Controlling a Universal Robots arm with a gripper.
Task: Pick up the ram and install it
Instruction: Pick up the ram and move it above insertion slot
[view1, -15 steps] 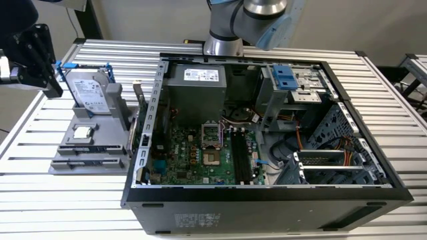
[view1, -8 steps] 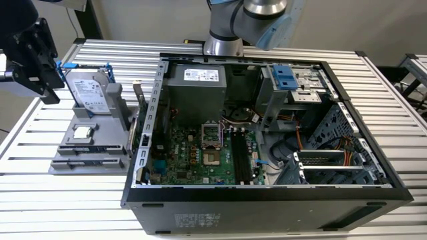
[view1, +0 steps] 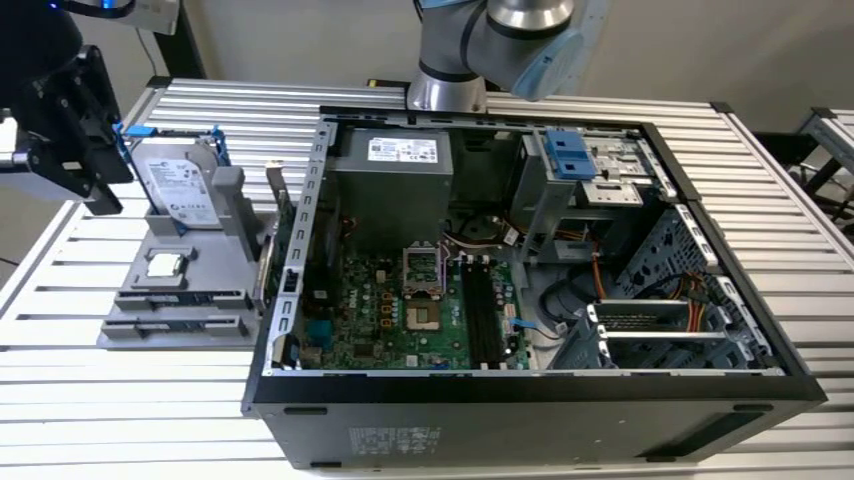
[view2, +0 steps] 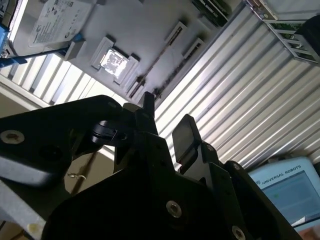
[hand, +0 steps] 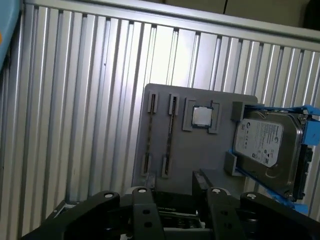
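Ram (hand: 169, 136) not yet picked. It stands on edge in a slot holder of the grey tray (hand: 205, 155), near the CPU chip (hand: 202, 116). Gripper (view2: 166, 111) hangs near the tray and clear of it, jaws apart and empty. Memory slots (view1: 482, 310) in the computer case (view1: 534, 410) beside the tray look bare, so nothing is installed as far as I can judge. The ram shows edge-on as a thin dark line; chips and label can't be made out. Cannot tell whether the neighbouring holder is occupied.
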